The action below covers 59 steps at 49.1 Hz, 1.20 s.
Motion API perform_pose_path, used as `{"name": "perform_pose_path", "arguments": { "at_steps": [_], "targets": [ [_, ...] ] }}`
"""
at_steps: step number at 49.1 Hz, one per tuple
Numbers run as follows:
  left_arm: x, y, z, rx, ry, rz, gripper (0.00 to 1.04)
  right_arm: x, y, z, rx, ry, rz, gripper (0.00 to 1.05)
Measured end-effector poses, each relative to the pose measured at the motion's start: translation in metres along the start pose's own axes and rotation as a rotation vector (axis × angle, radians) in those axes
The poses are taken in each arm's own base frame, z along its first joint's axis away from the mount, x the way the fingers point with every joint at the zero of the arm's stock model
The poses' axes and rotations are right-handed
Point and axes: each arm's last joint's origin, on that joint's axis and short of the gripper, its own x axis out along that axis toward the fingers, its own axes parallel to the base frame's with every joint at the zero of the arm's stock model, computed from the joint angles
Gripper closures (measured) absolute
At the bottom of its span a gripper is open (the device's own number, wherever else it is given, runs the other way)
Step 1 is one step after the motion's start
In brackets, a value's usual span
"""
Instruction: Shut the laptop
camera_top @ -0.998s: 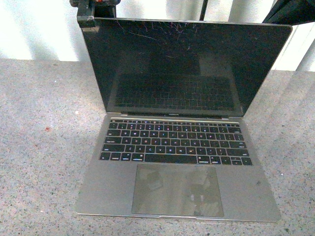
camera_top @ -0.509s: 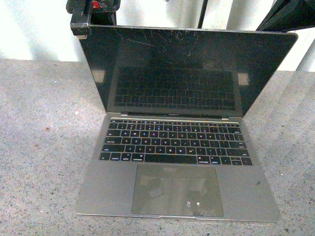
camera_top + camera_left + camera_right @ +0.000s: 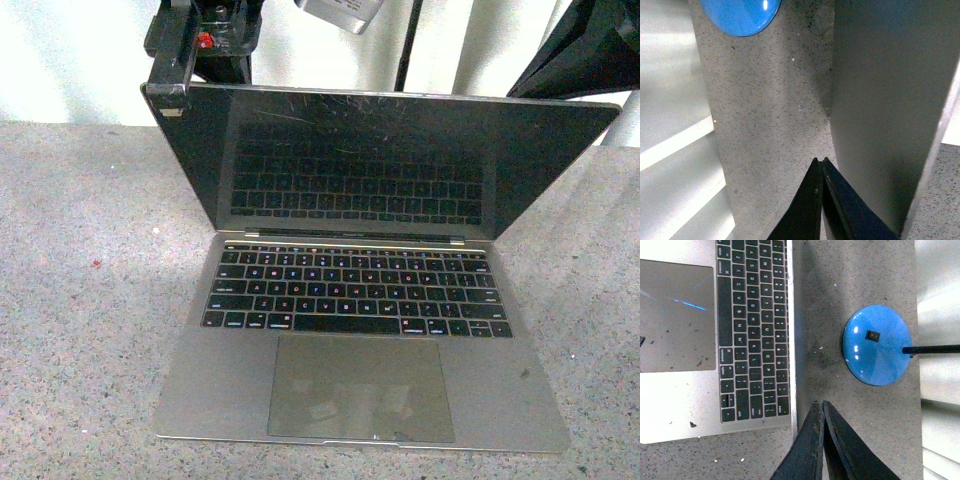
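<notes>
Laptop [image 3: 360,300] lid beside left pincer [image 3: 821,162], tips together; right pincer [image 3: 820,404] likewise pressed together.

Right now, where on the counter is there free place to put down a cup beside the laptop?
The widest bare counter lies left of the laptop; a narrower bare strip lies to its right. Behind the lid it is crowded: the blue lamp base and the left gripper and right gripper, both shut, are there.
</notes>
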Motion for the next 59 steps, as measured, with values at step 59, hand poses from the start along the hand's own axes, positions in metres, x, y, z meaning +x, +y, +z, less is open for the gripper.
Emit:
{"name": "perform_pose_path", "arguments": {
  "at_steps": [59],
  "targets": [
    [0.029,-0.067,-0.003,0.04,-0.031,-0.113,1.01,0.034,0.051,-0.034,0.044,0.024,0.117,1.02]
  ]
}}
